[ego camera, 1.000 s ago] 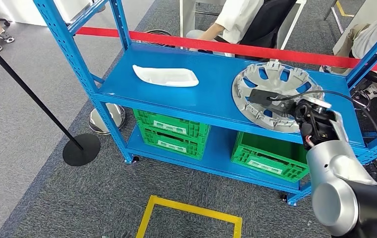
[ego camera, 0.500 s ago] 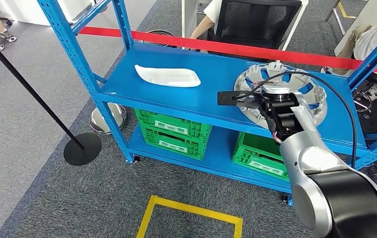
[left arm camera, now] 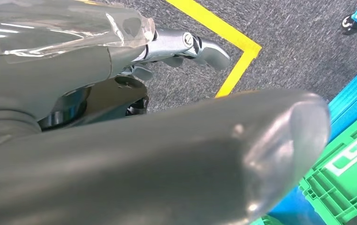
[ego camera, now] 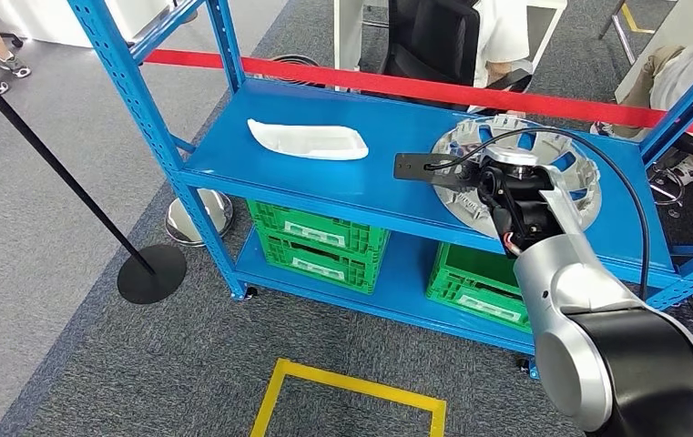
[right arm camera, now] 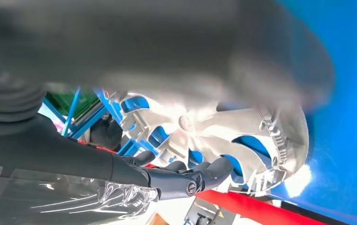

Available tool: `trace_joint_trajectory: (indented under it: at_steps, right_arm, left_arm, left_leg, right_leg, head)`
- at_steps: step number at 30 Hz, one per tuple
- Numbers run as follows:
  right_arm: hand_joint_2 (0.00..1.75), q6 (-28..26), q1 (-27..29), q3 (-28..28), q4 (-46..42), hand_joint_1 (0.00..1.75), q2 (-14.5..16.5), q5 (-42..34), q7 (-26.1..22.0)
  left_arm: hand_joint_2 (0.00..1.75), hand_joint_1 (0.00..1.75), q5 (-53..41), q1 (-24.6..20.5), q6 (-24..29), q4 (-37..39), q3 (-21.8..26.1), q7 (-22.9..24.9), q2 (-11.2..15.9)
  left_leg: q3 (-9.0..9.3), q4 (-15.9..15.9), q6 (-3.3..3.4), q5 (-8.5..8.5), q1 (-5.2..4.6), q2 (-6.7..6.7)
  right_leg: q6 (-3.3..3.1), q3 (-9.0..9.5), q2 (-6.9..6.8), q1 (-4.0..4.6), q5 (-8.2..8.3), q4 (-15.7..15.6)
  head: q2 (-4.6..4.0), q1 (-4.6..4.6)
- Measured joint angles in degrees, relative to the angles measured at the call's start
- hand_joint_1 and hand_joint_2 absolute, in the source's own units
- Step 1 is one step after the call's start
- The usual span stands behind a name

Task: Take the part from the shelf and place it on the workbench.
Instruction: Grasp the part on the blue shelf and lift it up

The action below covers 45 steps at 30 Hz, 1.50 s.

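A silver hubcap (ego camera: 556,173) lies flat at the right end of the blue shelf's (ego camera: 388,187) upper level. A white tray-shaped part (ego camera: 307,139) lies on the same level towards the left. My right arm (ego camera: 543,246) reaches over the hubcap's near left rim. In the right wrist view my right hand (right arm camera: 181,178) hovers just over the hubcap (right arm camera: 214,136), with its dark fingers (right arm camera: 214,168) stretched out and the thumb apart, holding nothing. My left hand (left arm camera: 186,44) hangs over the carpet with nothing in it, fingers loosely bent.
Green crates (ego camera: 320,246) (ego camera: 479,282) stand on the shelf's lower level. A red barrier tape (ego camera: 415,86) runs behind the shelf, with people seated beyond it. A black stanchion with its base (ego camera: 151,273) stands to the left. Yellow floor tape (ego camera: 351,387) marks the carpet.
My right arm has moved a little to the left, still over the hubcap. A seated person behind the tape has turned in the chair.
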Motion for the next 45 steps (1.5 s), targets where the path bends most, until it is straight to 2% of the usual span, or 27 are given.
trace_joint_trajectory:
  at_steps: [33, 45]
  right_arm:
    - [1.75, 0.0, -0.9, -2.9, 0.0, 0.00, -0.4, -1.6, -0.5]
    - [1.75, 0.0, 3.9, -5.2, 0.0, 0.00, -0.5, -3.7, -1.4]
  left_arm:
    - [0.00, 0.00, -0.6, -0.5, -0.2, 0.0, 0.0, 0.1, -0.1]
    - [0.00, 0.00, -0.8, -0.8, -0.4, 0.0, 0.0, 0.2, -0.3]
  left_leg:
    - [0.02, 0.0, 0.00, 0.00, 0.00, 0.02]
    - [0.03, 0.0, 0.00, 0.00, 0.00, 0.02]
  right_leg:
    - [0.00, 0.00, 0.00, 0.00, 0.00, 0.0]
    - [0.00, 0.01, 0.00, 0.00, 0.00, 0.0]
  head:
    - [0.00, -0.01]
    - [0.00, -0.01]
